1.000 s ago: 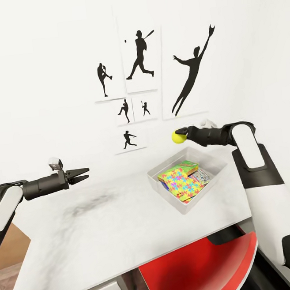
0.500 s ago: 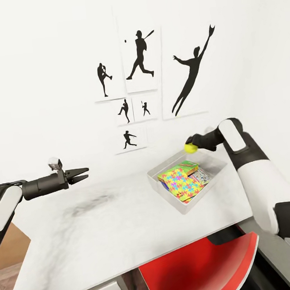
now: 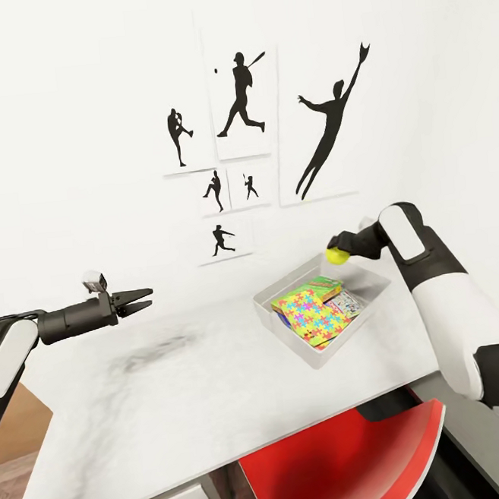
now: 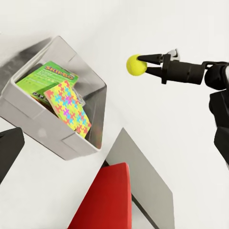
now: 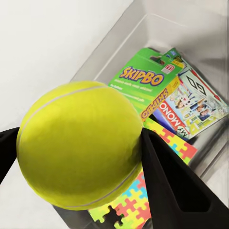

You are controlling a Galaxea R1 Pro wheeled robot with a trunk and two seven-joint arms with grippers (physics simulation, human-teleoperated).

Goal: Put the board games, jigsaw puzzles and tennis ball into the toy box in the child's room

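The toy box [image 3: 315, 356] stands open-topped with clear air above it — only its sloping walls hem the way down. Inside, a jigsaw puzzle [image 3: 314, 313] and board games [image 3: 325, 285] cover most of the floor; the table [image 3: 164, 395] to its left lies bare

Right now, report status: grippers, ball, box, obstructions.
Right gripper shut on tennis ball, held above the toy box's far edge. Left gripper open, empty, hovering over the table. Box holds jigsaw puzzle and board games. Drop path clear.

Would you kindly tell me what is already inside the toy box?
The toy box holds a jigsaw puzzle on top, the green Skip-Bo box and a Monopoly box. Whatever lies beneath them is covered.
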